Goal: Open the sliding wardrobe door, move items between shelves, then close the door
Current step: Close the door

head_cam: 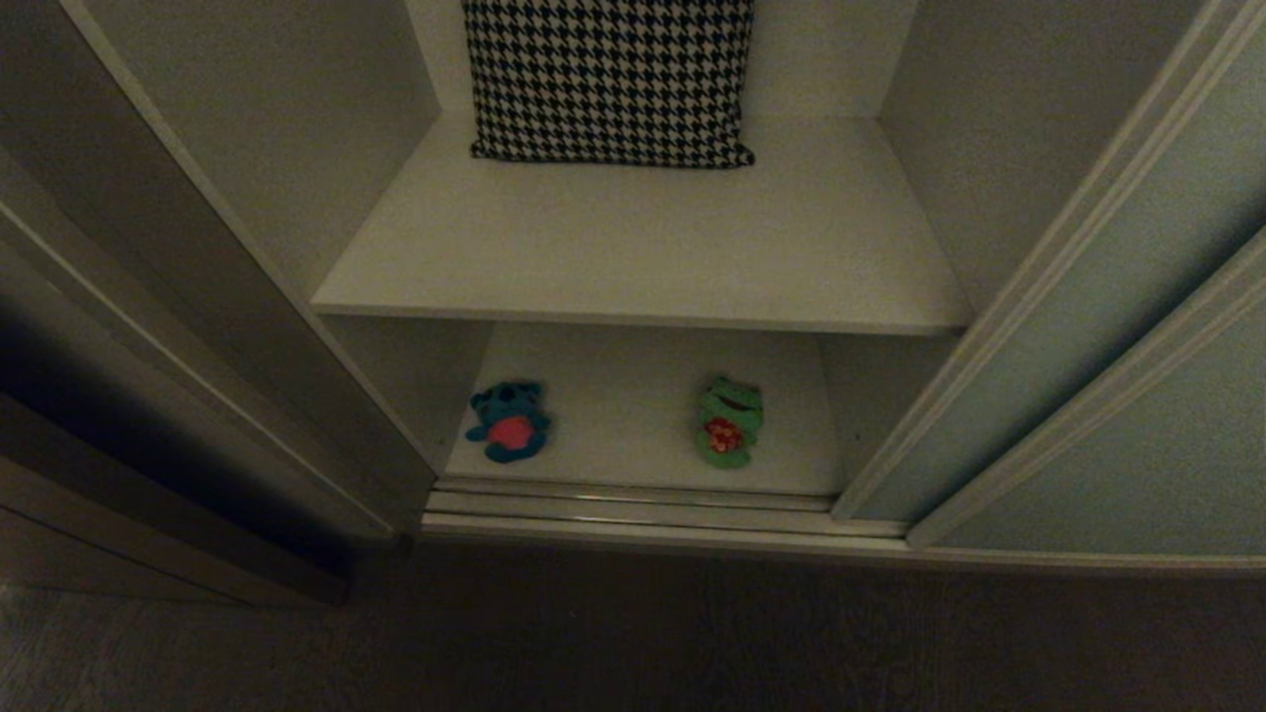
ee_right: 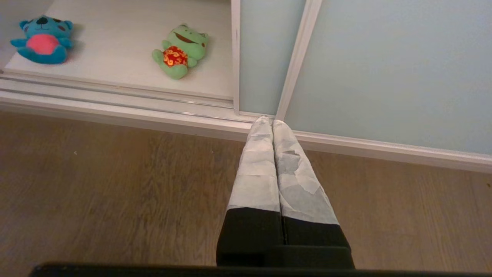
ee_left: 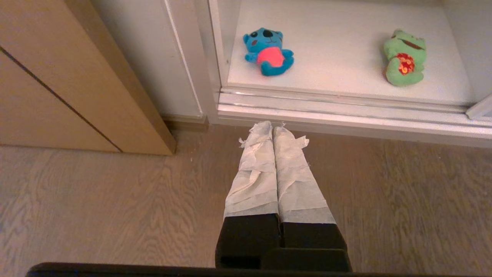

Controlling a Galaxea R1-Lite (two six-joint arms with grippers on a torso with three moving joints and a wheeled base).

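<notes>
Wood floor [ee_left: 96, 215] runs up to your wardrobe, whose door [head_cam: 1088, 396] is slid aside to the right of the opening. Behind it, a cushion [head_cam: 608, 79] leans on the upper shelf [head_cam: 643, 247]. On the lower shelf [head_cam: 623, 415], frog [head_cam: 729, 422] sits nearer the door, bear [head_cam: 509, 422] farther. Your left gripper [ee_left: 273, 129] and right gripper [ee_right: 268, 122] hang closed and empty over the floor, short of the door's track.

Dim room with a wood-grain floor [ee_left: 96, 215], a brown wooden side panel [ee_left: 57, 77] and a houndstooth cushion [head_cam: 608, 79].
</notes>
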